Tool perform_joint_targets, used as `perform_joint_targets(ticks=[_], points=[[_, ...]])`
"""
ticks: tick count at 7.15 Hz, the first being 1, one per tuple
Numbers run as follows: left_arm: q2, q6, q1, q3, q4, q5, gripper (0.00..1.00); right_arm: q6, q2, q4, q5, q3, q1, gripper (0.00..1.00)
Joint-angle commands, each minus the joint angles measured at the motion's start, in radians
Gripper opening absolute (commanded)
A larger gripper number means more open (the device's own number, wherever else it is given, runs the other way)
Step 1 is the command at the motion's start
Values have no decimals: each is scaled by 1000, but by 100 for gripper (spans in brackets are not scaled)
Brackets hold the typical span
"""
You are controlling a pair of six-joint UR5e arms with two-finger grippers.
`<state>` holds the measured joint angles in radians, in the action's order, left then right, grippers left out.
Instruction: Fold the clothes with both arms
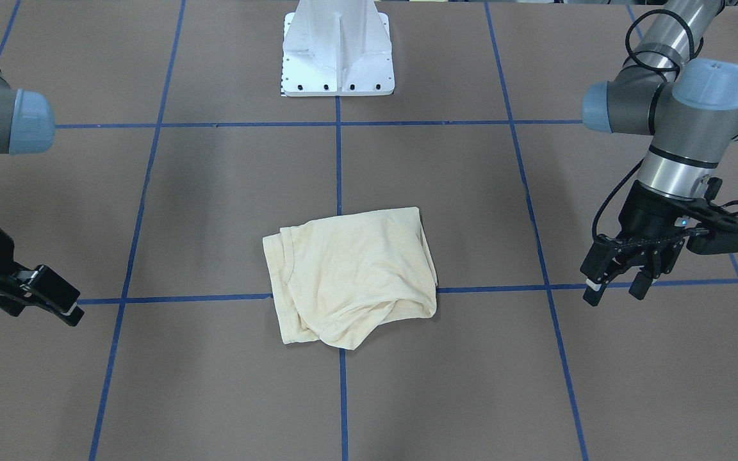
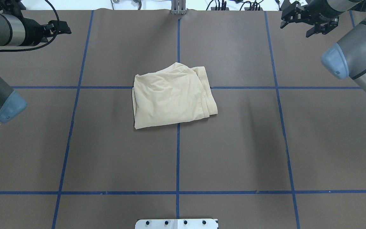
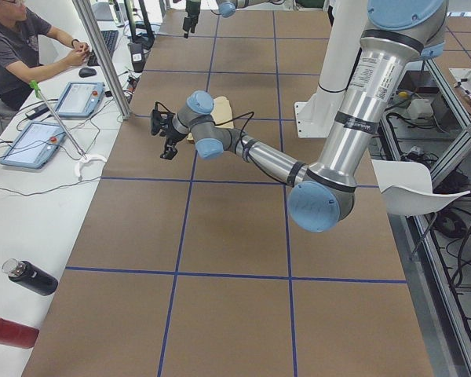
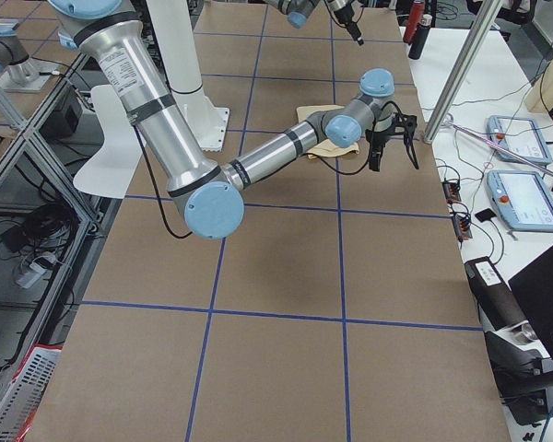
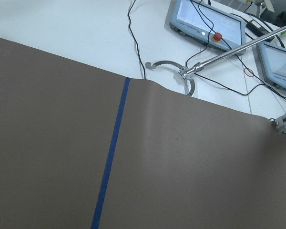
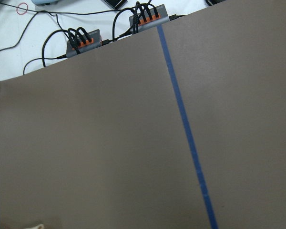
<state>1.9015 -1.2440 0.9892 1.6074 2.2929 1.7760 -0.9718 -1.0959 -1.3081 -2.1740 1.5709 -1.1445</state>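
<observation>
Brown table (image 2: 233,143) (blue tape grid (image 2: 177,159)) bears the folded T-shirt (image 2: 173,95).

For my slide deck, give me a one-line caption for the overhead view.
Folded cream T-shirt lies where blue tape lines cross; left gripper and right gripper hang empty at far corners.

Stretched out wide to opposite sides, wrists bent downward. Left gripper (image 1: 615,291) hanging tips-down with jaws spread, holding nothing. Right gripper (image 1: 42,302) likewise parted and empty.
</observation>
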Motion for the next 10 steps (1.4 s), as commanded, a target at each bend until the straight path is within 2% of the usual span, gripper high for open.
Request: perform_joint_targets(ticks=[1,4,6,7,8,9,10], points=[[-68,3,8,-6,66,-10,100,306,-56,-6,-21,-52,-85,100],[-82,26,12,-50,68,-23,100,521,-197,3,-38,-45,-181,100],[-134,334,61,-46,66,-20,100,555,-348,-6,-35,55,-221,100],[-168,421,95,-46,65,-9,100,556,-387,-6,-21,60,-219,100],[-177,487,155,-44,21,82,100,558,-392,-6,-21,61,-221,100],[-177,658,240,-43,-65,159,100,558,-407,-6,-20,78,-221,100],[-177,872,306,-46,-141,164,100,558,-415,-6,-21,86,-221,100]])
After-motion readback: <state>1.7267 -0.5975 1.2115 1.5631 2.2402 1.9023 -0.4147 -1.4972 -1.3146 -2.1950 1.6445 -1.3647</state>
